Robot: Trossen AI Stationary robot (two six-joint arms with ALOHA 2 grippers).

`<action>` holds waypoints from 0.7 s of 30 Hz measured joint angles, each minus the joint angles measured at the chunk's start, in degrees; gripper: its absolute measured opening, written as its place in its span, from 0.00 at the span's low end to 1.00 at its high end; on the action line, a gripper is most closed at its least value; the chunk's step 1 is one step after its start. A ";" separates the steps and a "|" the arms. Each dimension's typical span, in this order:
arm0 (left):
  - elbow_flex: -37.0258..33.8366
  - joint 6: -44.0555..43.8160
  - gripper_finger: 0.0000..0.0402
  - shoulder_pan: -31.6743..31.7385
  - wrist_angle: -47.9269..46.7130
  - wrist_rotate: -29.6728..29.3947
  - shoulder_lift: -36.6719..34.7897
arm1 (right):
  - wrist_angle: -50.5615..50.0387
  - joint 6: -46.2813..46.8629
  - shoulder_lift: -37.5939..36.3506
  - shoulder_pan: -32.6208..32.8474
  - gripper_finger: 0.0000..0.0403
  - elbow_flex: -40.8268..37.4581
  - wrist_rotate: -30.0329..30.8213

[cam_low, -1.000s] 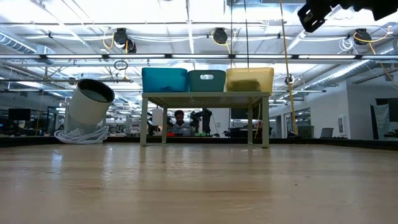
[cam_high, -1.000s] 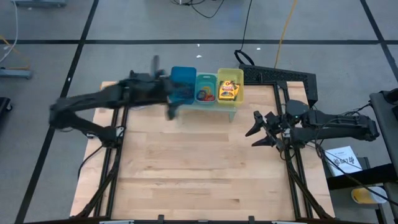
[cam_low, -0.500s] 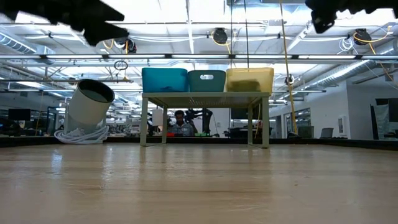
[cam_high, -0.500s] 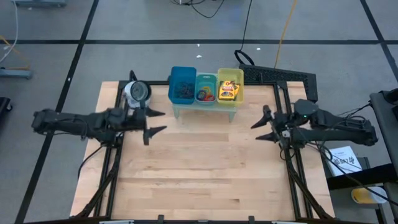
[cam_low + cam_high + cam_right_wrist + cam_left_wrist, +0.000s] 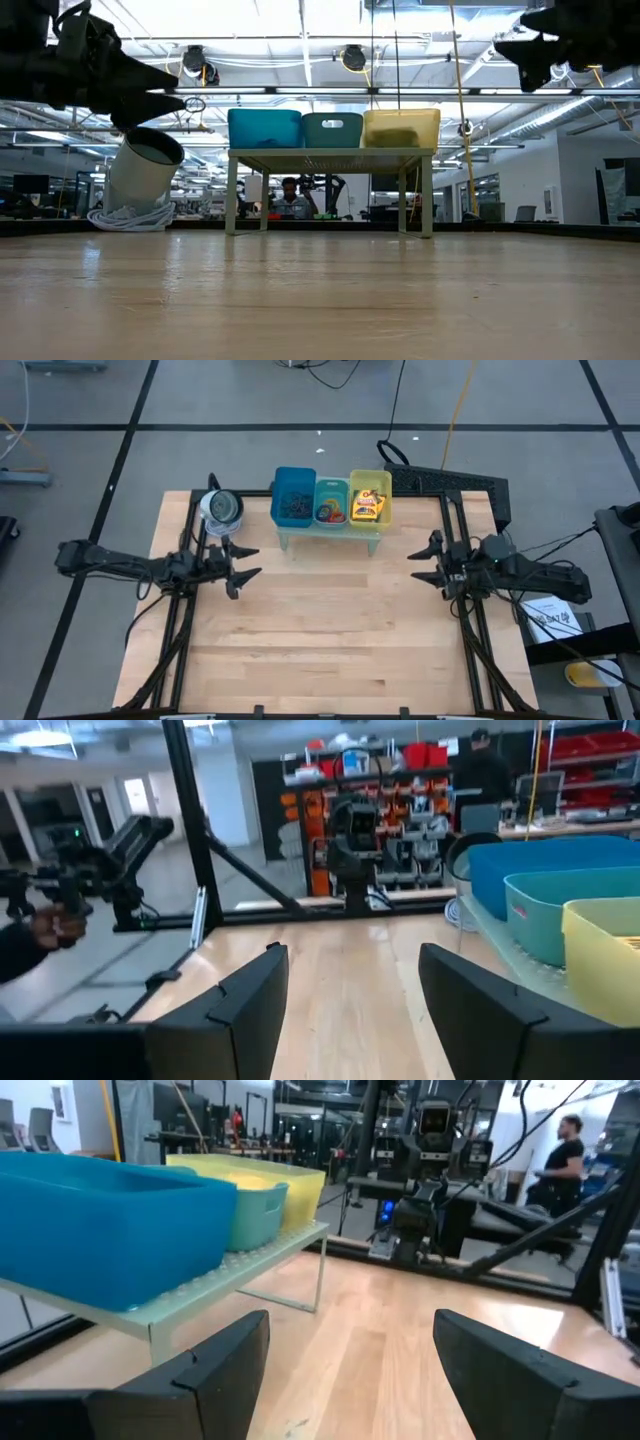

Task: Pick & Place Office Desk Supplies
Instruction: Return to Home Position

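The supplies lie in three bins on a small pale green stand (image 5: 330, 532) at the table's far edge. Dark wiry loops (image 5: 292, 506) fill the blue bin (image 5: 277, 488). Coloured ring bands (image 5: 330, 513) sit in the teal bin (image 5: 331, 486), and yellow-and-green crayon boxes (image 5: 368, 507) in the yellow bin (image 5: 369, 478). My left gripper (image 5: 240, 560) hovers open and empty at the table's left side, near and left of the stand. My right gripper (image 5: 425, 560) hovers open and empty at the right side. Each wrist view shows only bare tabletop between its fingers.
A silvery-white roll (image 5: 220, 508) stands tilted on the far left corner, just beyond my left gripper; the low view shows it leaning (image 5: 140, 175). Bare wooden tabletop (image 5: 330, 620) stretches between and in front of both arms. A person (image 5: 290, 195) shows in the room behind.
My left gripper has drawn back from over the blue bin toward the table's left and near side, and has come down lower. My right gripper has sunk a little and its arm has pulled slightly toward the right edge. The bins and supplies have stayed put.
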 joint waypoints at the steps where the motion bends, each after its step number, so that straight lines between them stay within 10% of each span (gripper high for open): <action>1: 0.04 -0.15 0.73 0.00 -0.50 -0.13 0.02 | 1.94 0.59 -0.78 0.00 0.53 -1.78 0.00; 21: 0.21 -0.52 0.73 0.07 -21.66 -13.49 -12.02 | 2.10 -4.27 -5.45 0.02 0.53 -12.41 -0.17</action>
